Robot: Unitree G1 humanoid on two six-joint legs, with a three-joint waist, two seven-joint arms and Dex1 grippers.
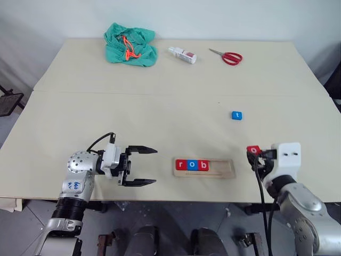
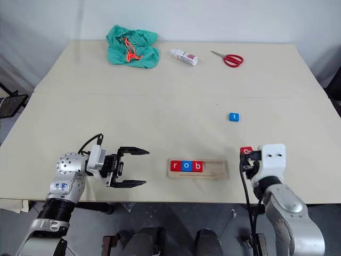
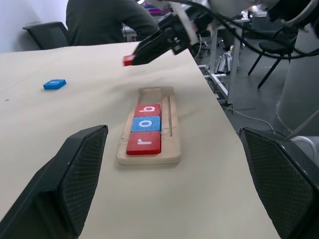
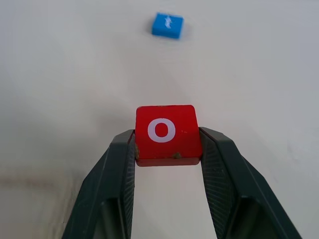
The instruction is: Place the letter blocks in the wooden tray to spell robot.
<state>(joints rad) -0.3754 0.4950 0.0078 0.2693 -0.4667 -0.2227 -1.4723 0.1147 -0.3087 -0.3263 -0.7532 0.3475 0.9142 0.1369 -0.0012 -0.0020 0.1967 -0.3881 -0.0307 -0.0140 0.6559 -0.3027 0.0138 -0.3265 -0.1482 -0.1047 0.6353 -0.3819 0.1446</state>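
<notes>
The wooden tray point(image 1: 205, 168) lies near the table's front edge, holding a red r block point(image 1: 181, 165), a blue o block point(image 1: 192, 165) and a red b block point(image 1: 202, 165) at its left end. My right gripper point(image 4: 167, 149) is shut on a red o block point(image 4: 166, 132), held just above the table to the right of the tray point(image 3: 149, 127). A blue t block point(image 1: 236, 115) lies farther back on the table. My left gripper point(image 1: 144, 166) stands open left of the tray, pointing toward it, with nothing between its fingers.
At the back of the table lie a green cloth point(image 1: 130, 45) with an orange cord, a small white bottle point(image 1: 182, 55) and red scissors point(image 1: 229, 57). In the left wrist view a person point(image 3: 107, 20) sits beyond the table, near chairs and cables.
</notes>
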